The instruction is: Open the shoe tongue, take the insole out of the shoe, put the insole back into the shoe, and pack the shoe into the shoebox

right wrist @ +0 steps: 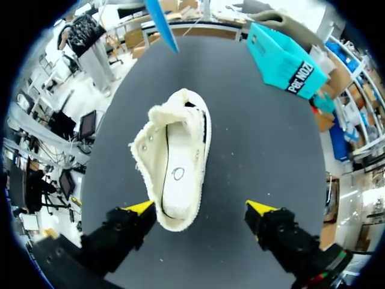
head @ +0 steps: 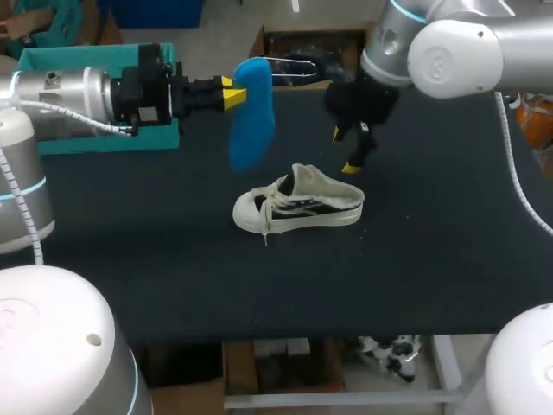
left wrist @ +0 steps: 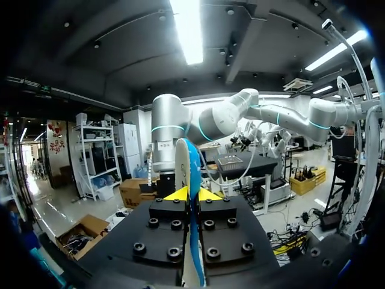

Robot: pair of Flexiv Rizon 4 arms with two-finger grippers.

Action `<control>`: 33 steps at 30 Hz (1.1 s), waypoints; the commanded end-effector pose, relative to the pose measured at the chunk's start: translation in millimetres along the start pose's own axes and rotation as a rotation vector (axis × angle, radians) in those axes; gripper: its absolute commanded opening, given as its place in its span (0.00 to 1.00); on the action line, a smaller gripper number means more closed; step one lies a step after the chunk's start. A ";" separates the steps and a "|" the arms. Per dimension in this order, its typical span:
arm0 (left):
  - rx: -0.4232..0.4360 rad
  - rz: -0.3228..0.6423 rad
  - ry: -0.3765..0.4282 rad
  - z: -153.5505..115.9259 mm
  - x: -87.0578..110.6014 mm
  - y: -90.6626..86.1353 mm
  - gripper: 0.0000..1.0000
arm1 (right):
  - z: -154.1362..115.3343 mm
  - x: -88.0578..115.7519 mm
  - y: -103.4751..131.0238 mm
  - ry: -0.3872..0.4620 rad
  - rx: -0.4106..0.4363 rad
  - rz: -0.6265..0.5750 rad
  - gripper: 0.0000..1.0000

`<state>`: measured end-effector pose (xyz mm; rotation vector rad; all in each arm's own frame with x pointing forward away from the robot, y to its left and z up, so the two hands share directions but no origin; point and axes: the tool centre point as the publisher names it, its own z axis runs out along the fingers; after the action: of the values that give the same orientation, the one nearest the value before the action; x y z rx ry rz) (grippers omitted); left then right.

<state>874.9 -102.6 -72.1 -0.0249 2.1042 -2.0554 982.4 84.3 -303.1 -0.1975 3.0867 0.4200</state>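
My left gripper [head: 232,93] is shut on a blue insole [head: 251,112], which hangs in the air above and behind the shoe. In the left wrist view the insole [left wrist: 191,174] stands edge-on, pinched between the yellow tips of the gripper [left wrist: 192,194]. The white low-top shoe [head: 298,206] lies on the black table, toe to the left, laces loose. Just behind its heel hovers my right gripper [head: 346,151], open. Seen from the right wrist, that gripper [right wrist: 200,208] stands wide above the heel of the shoe [right wrist: 174,159], touching nothing, with the insole [right wrist: 161,24] far ahead.
A teal shoebox [head: 86,143] sits at the table's back left, partly behind my left arm; in the right wrist view the box [right wrist: 286,57] lies ahead and off to one side of the shoe. The black table [head: 415,259] extends right and in front of the shoe.
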 end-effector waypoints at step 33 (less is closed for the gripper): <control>-0.061 -0.102 -0.418 -96.0 7.1 23.1 0.00 | 58.7 -7.9 46.8 -0.008 0.310 0.085 0.00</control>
<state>861.4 -9.6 -93.6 -0.4998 1.9666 -1.8596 982.3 139.9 -346.4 -0.0612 3.1010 0.0143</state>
